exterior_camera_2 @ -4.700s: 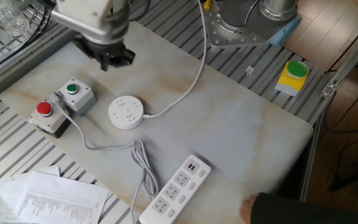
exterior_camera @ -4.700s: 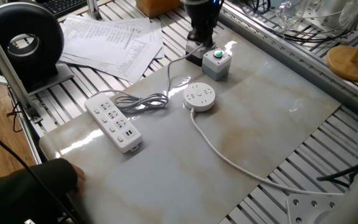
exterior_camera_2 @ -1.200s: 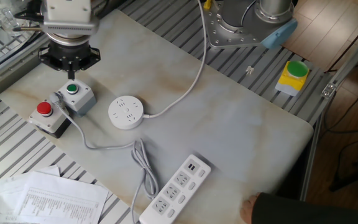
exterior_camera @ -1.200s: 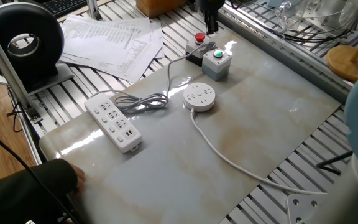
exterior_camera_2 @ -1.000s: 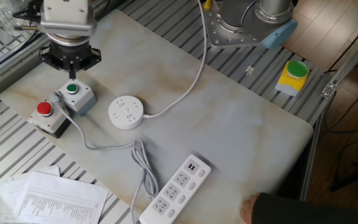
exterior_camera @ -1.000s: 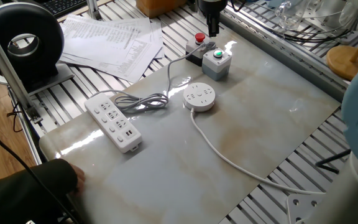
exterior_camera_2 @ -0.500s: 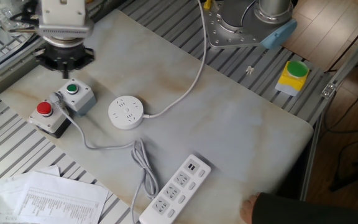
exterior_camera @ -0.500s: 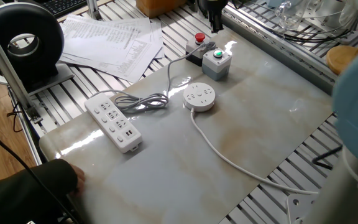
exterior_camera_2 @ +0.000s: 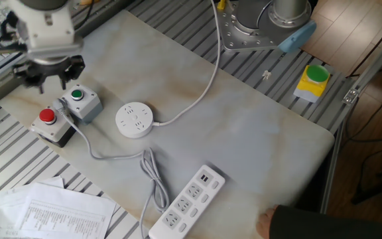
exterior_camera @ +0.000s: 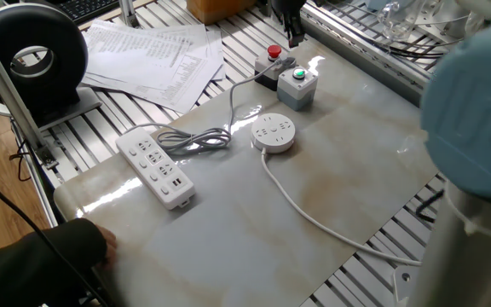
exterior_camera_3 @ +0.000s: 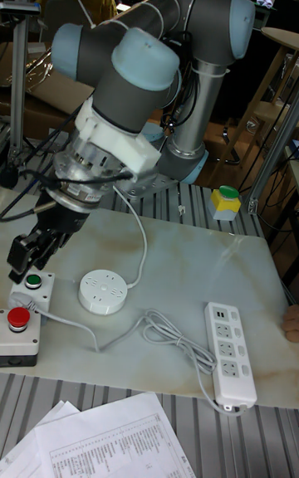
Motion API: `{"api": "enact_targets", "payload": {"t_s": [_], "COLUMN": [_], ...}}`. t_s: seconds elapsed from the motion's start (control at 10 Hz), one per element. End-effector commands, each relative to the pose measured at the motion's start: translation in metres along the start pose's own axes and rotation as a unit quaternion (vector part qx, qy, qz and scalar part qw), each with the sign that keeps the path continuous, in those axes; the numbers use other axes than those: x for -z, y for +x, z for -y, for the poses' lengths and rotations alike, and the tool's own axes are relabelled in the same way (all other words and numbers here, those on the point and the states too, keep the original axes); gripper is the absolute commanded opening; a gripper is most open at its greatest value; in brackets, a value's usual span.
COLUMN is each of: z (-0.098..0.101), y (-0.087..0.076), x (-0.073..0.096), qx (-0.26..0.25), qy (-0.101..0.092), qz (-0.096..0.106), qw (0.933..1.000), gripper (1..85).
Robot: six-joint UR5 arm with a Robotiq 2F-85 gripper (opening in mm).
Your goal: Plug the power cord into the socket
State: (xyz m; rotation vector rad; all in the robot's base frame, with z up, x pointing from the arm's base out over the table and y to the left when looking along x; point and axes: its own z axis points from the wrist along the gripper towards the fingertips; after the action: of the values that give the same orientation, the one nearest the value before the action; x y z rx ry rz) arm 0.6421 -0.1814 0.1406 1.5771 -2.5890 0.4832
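Note:
The power cord [exterior_camera_2: 152,167] is a thin grey cable lying looped beside the long white power strip [exterior_camera_2: 187,199]. Its far end runs up against the grey button box [exterior_camera_2: 79,101]. The round white socket [exterior_camera_2: 134,119] sits on the marble top, pin holes up and nothing plugged in. My gripper [exterior_camera_2: 45,78] hangs open and empty just behind the button box, away from the cord. In the tall fixed view the gripper [exterior_camera_3: 33,252] is above the button box [exterior_camera_3: 23,312], left of the socket [exterior_camera_3: 104,290] and the cord [exterior_camera_3: 166,333]. The one fixed view shows only the gripper [exterior_camera: 293,34] tips.
The socket's thick white cable [exterior_camera: 314,217] trails across the slab and off its edge. A red button [exterior_camera: 273,53] sits beside the green one [exterior_camera: 297,74]. Papers [exterior_camera: 156,51] lie on the slatted table. A person's sleeve [exterior_camera: 32,269] is at the near corner. My arm's elbow [exterior_camera: 476,111] fills the right.
My gripper has drifted from over the green button toward the table's back edge, now open and empty. The arm's elbow has swung further into the one fixed view. Cord and socket are unmoved.

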Motion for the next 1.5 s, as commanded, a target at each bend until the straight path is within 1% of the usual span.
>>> {"api": "enact_targets", "payload": {"t_s": [0.0,0.2,0.4,0.5,0.7,1.0,1.4], "z": [0.011,0.012,0.006,0.003,0.001,-0.002,-0.003], "y": [-0.005,-0.001,-0.002,-0.003,-0.003,-0.008,-0.010], "x": [-0.019,-0.023,-0.028,-0.031,-0.036,-0.039,-0.046], "qx": [0.010,0.014,0.017,0.017,0.021,0.020,0.024], "qy": [-0.008,-0.008,-0.013,-0.015,-0.013,-0.011,-0.007], "qz": [0.006,-0.006,-0.011,-0.009,-0.010,-0.010,-0.006], "qw": [0.9999,0.9998,0.9997,0.9997,0.9996,0.9997,0.9997], "gripper": [55.3,55.3,55.0,55.0,55.0,54.0,53.3]}}
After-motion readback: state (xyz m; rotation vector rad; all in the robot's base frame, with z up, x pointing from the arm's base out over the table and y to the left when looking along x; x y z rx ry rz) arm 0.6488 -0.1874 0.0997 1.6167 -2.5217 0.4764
